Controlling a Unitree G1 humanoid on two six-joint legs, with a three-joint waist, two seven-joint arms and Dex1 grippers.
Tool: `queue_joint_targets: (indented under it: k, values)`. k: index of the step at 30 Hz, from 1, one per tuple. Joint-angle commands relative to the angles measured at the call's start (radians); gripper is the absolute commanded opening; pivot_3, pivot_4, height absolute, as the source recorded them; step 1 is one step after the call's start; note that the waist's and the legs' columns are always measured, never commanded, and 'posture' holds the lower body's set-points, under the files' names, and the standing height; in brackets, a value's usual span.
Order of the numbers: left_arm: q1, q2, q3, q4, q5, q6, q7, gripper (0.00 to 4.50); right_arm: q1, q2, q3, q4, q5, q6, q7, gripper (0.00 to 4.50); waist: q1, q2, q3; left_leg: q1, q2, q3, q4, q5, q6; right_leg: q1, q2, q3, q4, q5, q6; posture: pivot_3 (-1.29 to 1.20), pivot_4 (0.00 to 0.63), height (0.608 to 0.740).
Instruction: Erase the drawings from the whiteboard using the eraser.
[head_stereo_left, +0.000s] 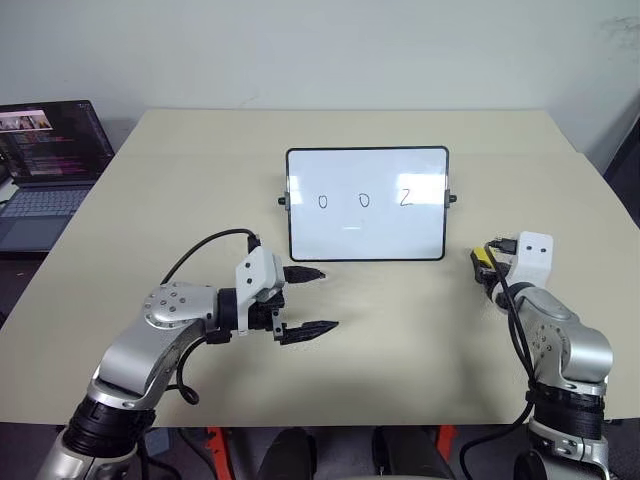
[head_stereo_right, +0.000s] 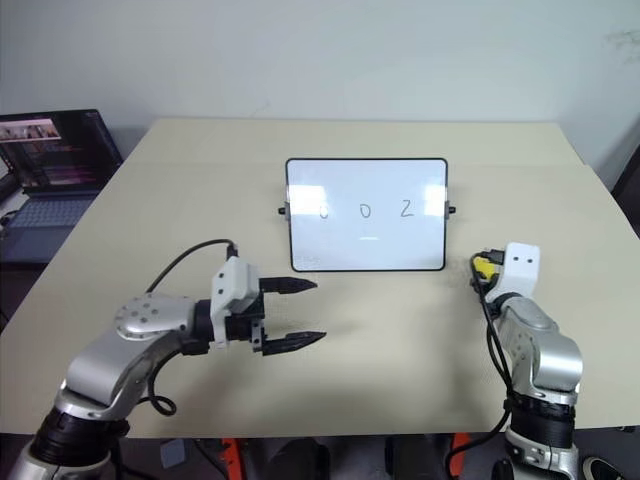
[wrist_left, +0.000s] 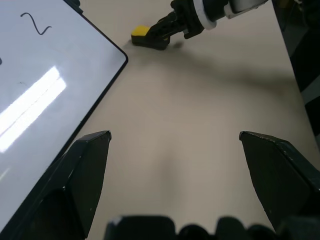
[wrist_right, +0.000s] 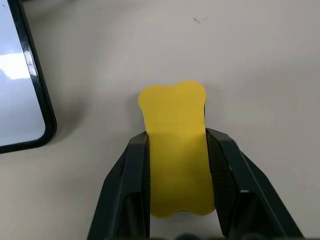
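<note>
Right gripper (wrist_right: 176, 145) clamps eraser (wrist_right: 175, 135) at right of frame; left gripper (head_stereo_left: 305, 300) open, lower centre; whiteboard (head_stereo_left: 367, 245) centre, drawings (head_stereo_left: 363, 200) intact.

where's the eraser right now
The eraser sits on the table, clamped in the right gripper, just off the whiteboard's right side.

A broad beige table (head_stereo_left: 400, 130) with a matt top takes up most of the room ahead; its far edge runs close to a plain pale wall (head_stereo_left: 330, 50). Soft, even light falls from above. Beyond the table's left edge an open laptop (head_stereo_left: 45, 165) sits on a lower dark surface, its screen lit. At the far right corner, past the table's right edge, a dark shape stands against the wall.
</note>
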Motion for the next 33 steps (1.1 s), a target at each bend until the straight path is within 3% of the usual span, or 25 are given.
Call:
queue_joint_targets:
  k: [1, 6, 13, 19, 33]
  values:
    - [-0.023, -0.01, 0.031, 0.009, 0.025, -0.052, 0.023, 4.5, -0.027, -0.042, 0.039, -0.053, -0.01, -0.085, 0.038, 1.23, 0.0, 0.0, 0.0, 0.0, 0.0, 0.0, 0.0, 0.0, 0.0, 0.0, 0.0, 0.0, 0.0, 0.0, 0.0, 0.0, 0.15, 0.74]
    - [-0.044, -0.017, 0.042, 0.049, 0.05, -0.111, 0.036, 4.5, -0.044, -0.112, 0.131, -0.04, -0.051, -0.269, 0.122, 1.23, -0.001, 0.0, 0.0, 0.0, 0.0, 0.0, 0.0, 0.0, 0.0, 0.0, 0.0, 0.0, 0.0, 0.0, 0.0, 0.0, 0.15, 0.74]
    - [-0.065, -0.035, 0.04, 0.124, 0.126, -0.205, 0.08, 4.5, -0.059, -0.122, 0.172, 0.008, -0.066, -0.421, 0.18, 1.23, 0.001, 0.0, 0.0, 0.0, 0.0, 0.0, 0.0, 0.0, 0.0, 0.0, 0.0, 0.0, 0.0, 0.0, 0.0, 0.0, 0.15, 0.74]
    - [-0.077, -0.069, 0.021, 0.225, 0.252, -0.324, 0.167, 4.5, -0.115, -0.123, 0.182, 0.086, -0.079, -0.488, 0.203, 1.23, 0.0, 0.0, 0.0, 0.0, 0.0, 0.0, 0.0, 0.0, 0.0, 0.0, 0.0, 0.0, 0.0, 0.0, 0.0, 0.0, 0.15, 0.74]
    - [-0.107, -0.198, 0.011, 0.332, 0.302, -0.328, 0.273, 4.5, -0.247, -0.115, 0.217, 0.257, -0.121, -0.645, 0.248, 1.23, 0.001, 0.0, 0.0, -0.001, 0.0, 0.001, 0.001, 0.0, 0.0, -0.001, -0.001, 0.0, 0.0, 0.0, 0.0, 0.0, 0.15, 0.74]
